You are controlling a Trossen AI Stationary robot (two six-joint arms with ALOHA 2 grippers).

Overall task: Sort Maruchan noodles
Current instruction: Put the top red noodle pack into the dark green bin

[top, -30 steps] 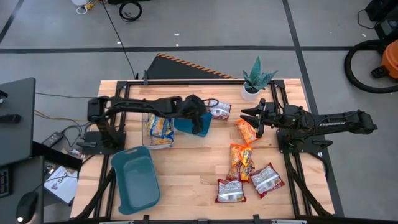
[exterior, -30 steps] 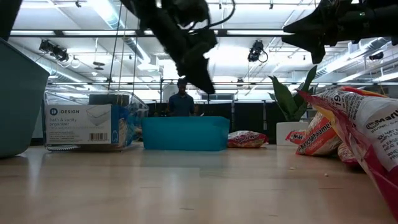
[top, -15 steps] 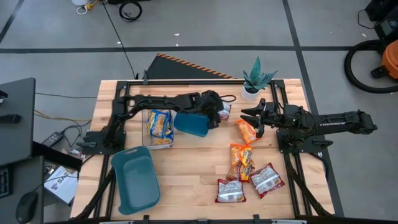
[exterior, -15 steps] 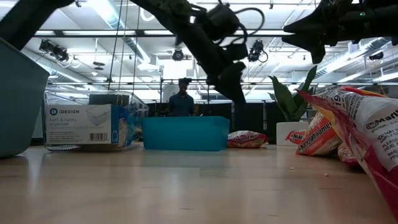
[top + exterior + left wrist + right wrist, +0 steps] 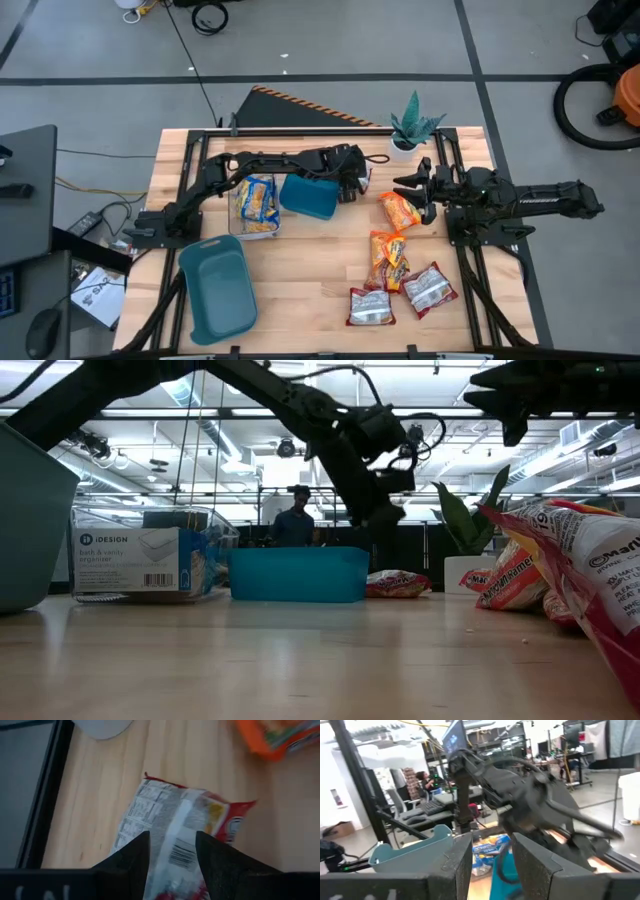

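From above, the left end effector [image 5: 352,186] reaches over the small teal bin [image 5: 309,198] to the red-and-silver packet [image 5: 360,180] near the plant [image 5: 412,125], probably to pick it up for sorting; yellow packets [image 5: 257,199] already lie in the clear container [image 5: 243,229]. The right end effector [image 5: 416,190] hangs, fingers parted, above an orange packet [image 5: 399,211]. The left wrist view alone shows the left fingers [image 5: 132,857] spread and empty over that packet's [image 5: 180,835] barcoded back. The low view adds a person [image 5: 294,525] behind the tabletop [image 5: 300,660].
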